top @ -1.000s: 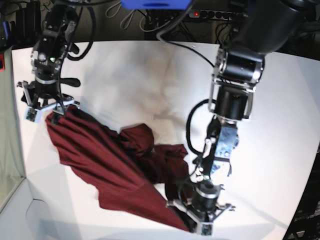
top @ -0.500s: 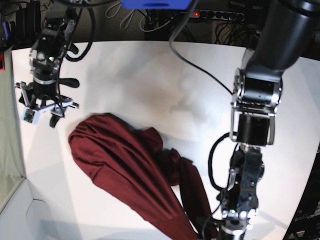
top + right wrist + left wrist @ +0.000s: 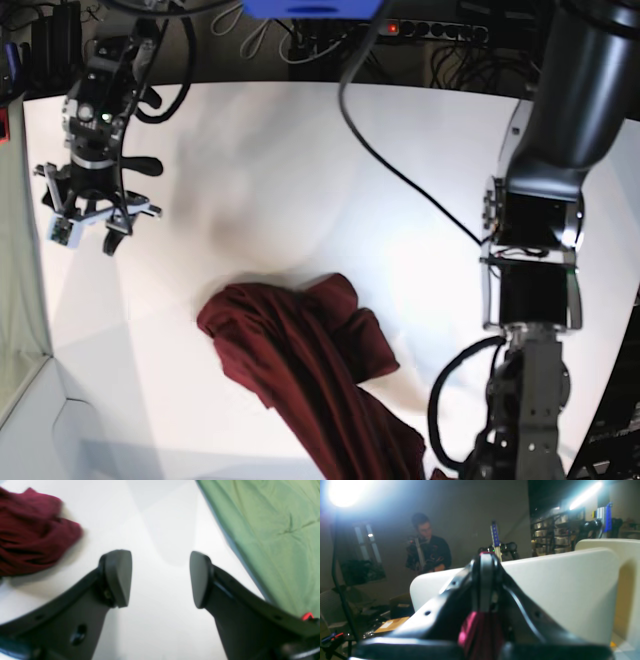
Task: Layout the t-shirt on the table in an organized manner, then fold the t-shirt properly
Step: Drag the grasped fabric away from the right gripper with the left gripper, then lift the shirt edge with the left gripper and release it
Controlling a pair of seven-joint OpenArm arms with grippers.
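Beneath both pincers, the white desk (image 3: 300,170) spreads wide before a dim room. The maroon t-shirt (image 3: 310,380) lies bunched, well apart from the gaping right pincer (image 3: 160,578), one end clamped in the left pincer (image 3: 486,580).

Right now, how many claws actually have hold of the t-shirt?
1. The left claw is shut on a pinch of the t-shirt, high above the table. The right claw hangs open over bare table at the far side, touching nothing.
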